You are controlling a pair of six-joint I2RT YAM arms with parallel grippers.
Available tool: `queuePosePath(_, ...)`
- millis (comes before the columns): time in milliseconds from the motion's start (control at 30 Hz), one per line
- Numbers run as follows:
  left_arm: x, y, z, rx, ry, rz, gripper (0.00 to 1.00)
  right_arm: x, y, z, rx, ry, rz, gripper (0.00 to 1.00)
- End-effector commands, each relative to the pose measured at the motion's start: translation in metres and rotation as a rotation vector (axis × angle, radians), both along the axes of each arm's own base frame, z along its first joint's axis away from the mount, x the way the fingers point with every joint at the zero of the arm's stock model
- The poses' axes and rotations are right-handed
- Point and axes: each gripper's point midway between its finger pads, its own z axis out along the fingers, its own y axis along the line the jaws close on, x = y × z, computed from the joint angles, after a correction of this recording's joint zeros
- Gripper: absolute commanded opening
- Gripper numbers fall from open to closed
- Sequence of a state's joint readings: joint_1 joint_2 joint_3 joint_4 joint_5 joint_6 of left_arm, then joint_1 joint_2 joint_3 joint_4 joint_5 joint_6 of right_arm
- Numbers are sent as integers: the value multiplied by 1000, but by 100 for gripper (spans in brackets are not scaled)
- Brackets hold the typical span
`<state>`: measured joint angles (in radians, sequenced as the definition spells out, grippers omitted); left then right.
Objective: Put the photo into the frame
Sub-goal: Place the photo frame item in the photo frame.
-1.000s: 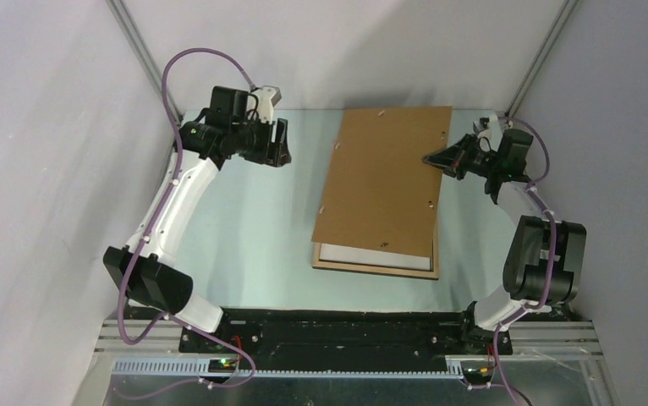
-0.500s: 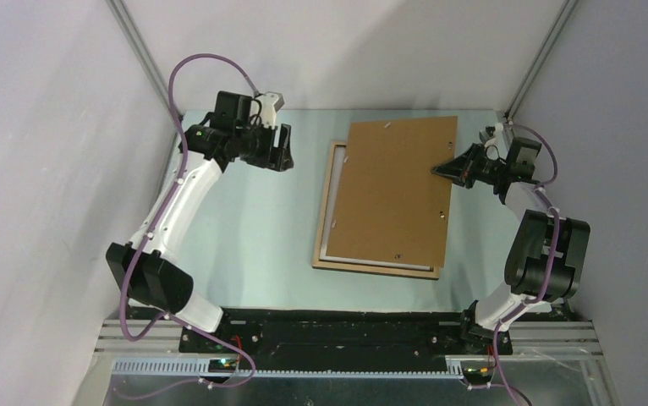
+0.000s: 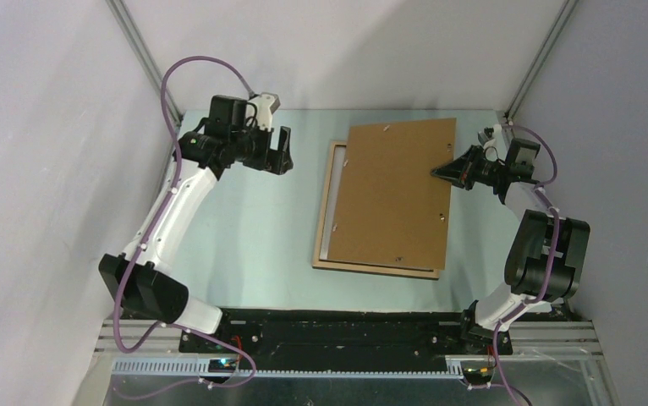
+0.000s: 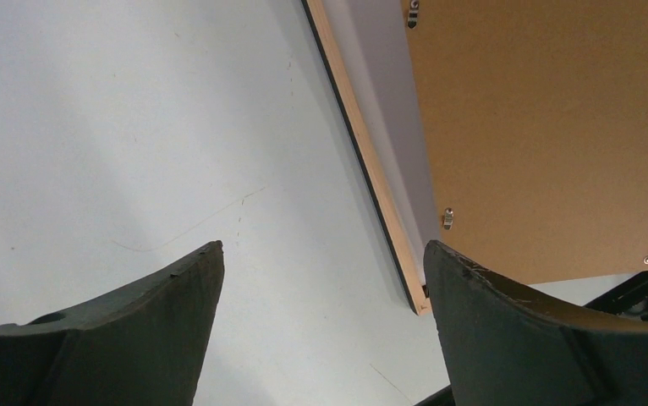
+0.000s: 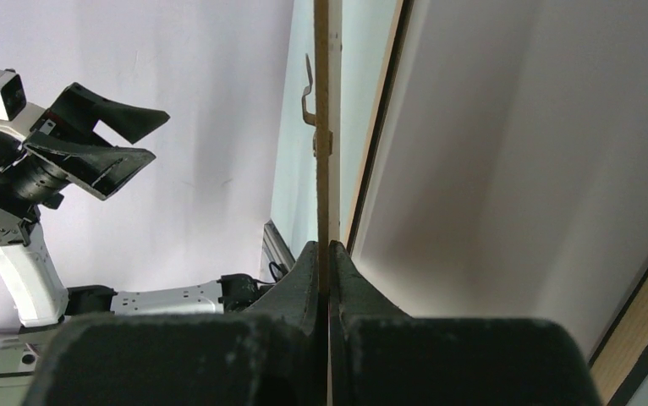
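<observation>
Since a second ago, the right hand (image 3: 437,172) has slid the brown backing panel (image 3: 397,194) rightward, baring the frame's (image 3: 371,268) left rail. That hand pinches the panel's right edge between pressed-together fingers, holding it raised. The left hand (image 4: 321,338) hangs spread and empty above the desk (image 3: 244,220), left of the frame. Inside the frame, flat on the desk, lies a white sheet, probably the photo (image 5: 515,169) face down. With so thin an edge grip, the panel could pivot or slip, drop back, and nudge the photo askew.

The pale green table (image 3: 244,228) bears the frame (image 3: 371,269), lying flat near its middle.
</observation>
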<state>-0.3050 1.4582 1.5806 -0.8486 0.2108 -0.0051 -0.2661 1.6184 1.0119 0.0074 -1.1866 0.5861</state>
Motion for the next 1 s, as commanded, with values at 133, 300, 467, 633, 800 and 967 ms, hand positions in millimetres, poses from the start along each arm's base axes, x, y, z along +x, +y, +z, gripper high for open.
queuePosePath(133,-1,7,23,-6,-107,10,98,-7,2,16,6,-56,39,0)
queuePosePath(300,-2,5,23,-15,-105,3,100,-10,2,11,-3,-26,31,0)
queuePosePath(467,-1,3,20,-19,-97,-2,100,-5,1,2,16,9,26,0)
queuePosePath(633,-2,3,19,-20,-93,-4,100,6,0,4,42,5,10,0)
queuePosePath(800,-1,4,18,-17,-92,-1,100,17,1,-1,39,14,13,0)
queuePosePath(967,-1,4,19,-16,-93,1,100,26,3,-9,39,24,17,0)
